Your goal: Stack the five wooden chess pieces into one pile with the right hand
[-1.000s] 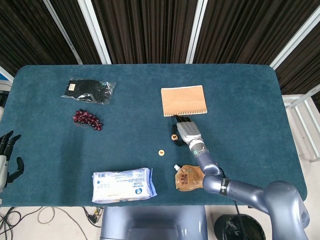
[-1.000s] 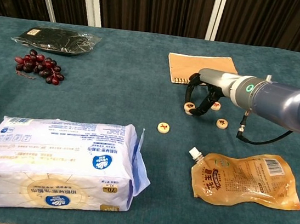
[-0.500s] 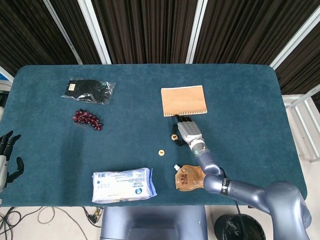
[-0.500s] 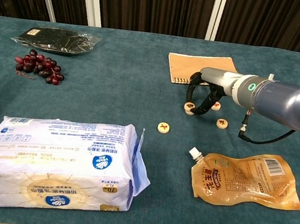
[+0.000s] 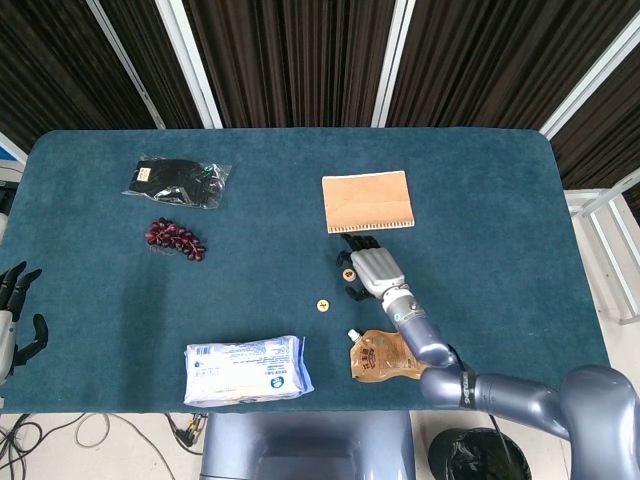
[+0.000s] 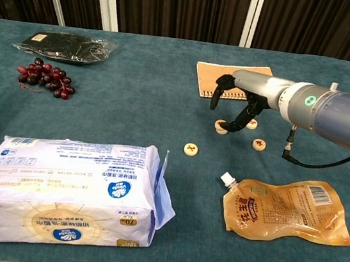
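Small round wooden chess pieces lie on the teal table [image 6: 135, 87]. One piece [image 6: 221, 127] sits just under my right hand [image 6: 247, 98], also seen as the hand [image 5: 368, 268] beside that piece [image 5: 346, 272] in the head view. The hand hovers over it with fingers spread and partly lifted; one dark fingertip [image 6: 232, 122] reaches down beside the piece and holds nothing. Whether that piece is a single disc or two stacked I cannot tell. Another piece [image 6: 252, 124] lies behind the fingers, one [image 6: 259, 145] to the right, one [image 6: 190, 149] nearer the front. My left hand [image 5: 15, 310] hangs off the table's left edge, fingers apart.
A tan spiral notebook [image 6: 233, 79] lies just behind the right hand. A brown spouted pouch [image 6: 284, 209] lies in front of it. A white wipes pack [image 6: 65, 184], dark grapes [image 6: 45, 78] and a black bagged item [image 6: 64, 44] are on the left half.
The right hand's fingers, curled around the piece a second ago, have lifted and spread, and the hand has risen slightly. The piece stays on the table. The left hand has not moved.
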You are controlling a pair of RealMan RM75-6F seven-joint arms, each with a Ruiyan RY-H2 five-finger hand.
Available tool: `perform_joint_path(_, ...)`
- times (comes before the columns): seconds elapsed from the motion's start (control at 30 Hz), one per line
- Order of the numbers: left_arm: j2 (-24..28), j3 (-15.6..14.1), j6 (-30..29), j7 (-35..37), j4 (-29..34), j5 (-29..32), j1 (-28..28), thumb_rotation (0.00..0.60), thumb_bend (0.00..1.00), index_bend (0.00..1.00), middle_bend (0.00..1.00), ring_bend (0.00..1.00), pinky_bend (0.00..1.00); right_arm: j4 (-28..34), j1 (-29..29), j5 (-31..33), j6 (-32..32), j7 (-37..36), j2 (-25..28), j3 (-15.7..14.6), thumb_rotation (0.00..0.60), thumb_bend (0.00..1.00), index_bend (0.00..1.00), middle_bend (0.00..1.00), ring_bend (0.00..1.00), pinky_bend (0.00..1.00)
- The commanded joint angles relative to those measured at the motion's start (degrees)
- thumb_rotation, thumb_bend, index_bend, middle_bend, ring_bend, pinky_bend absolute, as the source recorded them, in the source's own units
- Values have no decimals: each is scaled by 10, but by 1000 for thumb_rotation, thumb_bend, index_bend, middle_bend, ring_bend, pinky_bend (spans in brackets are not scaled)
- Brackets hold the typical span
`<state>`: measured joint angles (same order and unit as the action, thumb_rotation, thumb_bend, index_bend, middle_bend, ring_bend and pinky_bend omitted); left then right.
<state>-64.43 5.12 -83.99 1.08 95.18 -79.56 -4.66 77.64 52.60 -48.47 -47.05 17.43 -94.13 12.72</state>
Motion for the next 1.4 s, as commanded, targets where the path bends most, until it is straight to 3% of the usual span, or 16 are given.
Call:
perform_joint_path(0.03, 0, 0, 0, 0, 0, 0, 0, 600, 624, 137, 1, 0, 0, 22, -15, -44, -28, -5, 1, -17, 600, 407, 352, 0, 0, 0)
perform_joint_path(0.5, 2, 1, 1, 1, 3, 3, 0, 600, 624, 137, 1, 0, 0, -8, -19, -119, -39, -12, -46, -36, 600, 405, 349, 0, 0, 0)
perform_joint_path(1.13, 1, 4, -2, 6, 2, 2, 0, 600, 624, 137, 1, 0, 0, -63, -15, -134, -18, -13, -87, -30, 600, 406, 351, 0, 0, 0)
perform_joint_path(1.4, 0, 4, -5, 8, -2, 0, 0, 600, 624, 137, 1, 0, 0, -76, -21, -144, -17, -17, -96, -33, 600, 405, 395, 0, 0, 0)
